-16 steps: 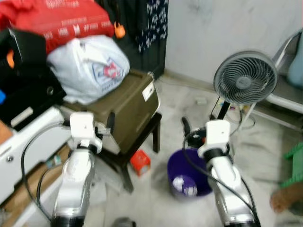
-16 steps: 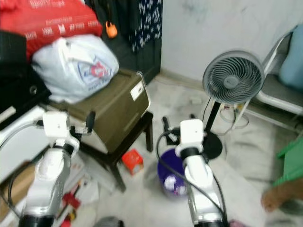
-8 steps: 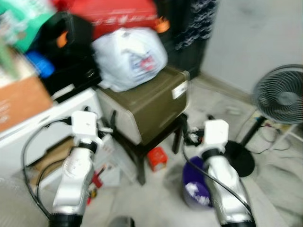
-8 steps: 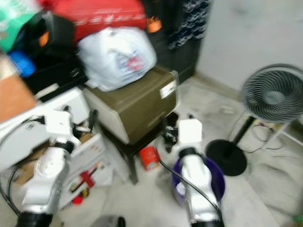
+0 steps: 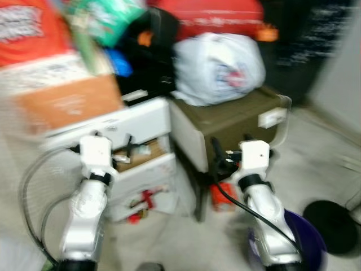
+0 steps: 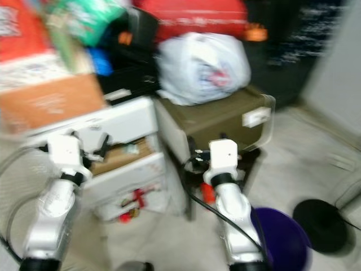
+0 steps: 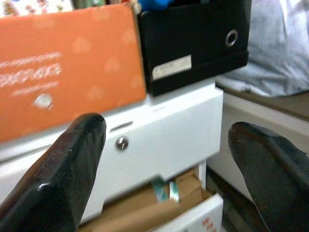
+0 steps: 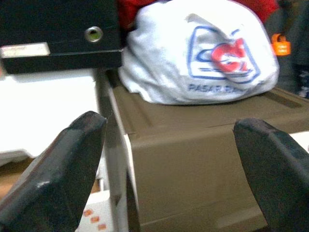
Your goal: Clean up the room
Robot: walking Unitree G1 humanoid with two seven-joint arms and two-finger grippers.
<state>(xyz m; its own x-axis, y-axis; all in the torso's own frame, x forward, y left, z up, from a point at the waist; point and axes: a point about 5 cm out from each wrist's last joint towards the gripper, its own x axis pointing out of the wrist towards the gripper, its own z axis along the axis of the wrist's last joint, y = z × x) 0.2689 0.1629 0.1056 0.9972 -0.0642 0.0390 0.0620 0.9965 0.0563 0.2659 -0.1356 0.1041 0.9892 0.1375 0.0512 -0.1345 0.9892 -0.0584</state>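
Both grippers are raised in front of us with their fingers spread wide and nothing between them: our left gripper (image 7: 159, 164) faces a white drawer unit (image 7: 169, 125), and our right gripper (image 8: 169, 164) faces an olive-brown storage box (image 8: 193, 150). Moving outward from the left one, the unit's top drawer is closed, while the one beneath stands partly open with cardboard and paper scraps showing inside; an orange box (image 7: 67, 63) and a black file box (image 7: 193, 38) sit on its top. Outward from the right one, a white plastic bag (image 8: 198, 53) rests on the olive box, which stands on a dark stool just beside the drawer unit. On the floor we see a small red carton (image 5: 223, 197) under the stool, red bits by the lowest drawer (image 5: 141, 200), and a purple bucket (image 6: 282, 240) near our right arm. These loose pieces look like what the tidying calls for, and the bucket a likely place for them. The head views are smeared, so we judge the body is in motion; reaching now risks misjudging where the carton lies. The cable looping off our right wrist hangs close to the stool leg and could snag, and a careless swing might nudge the stacked boxes and bag off their perches.
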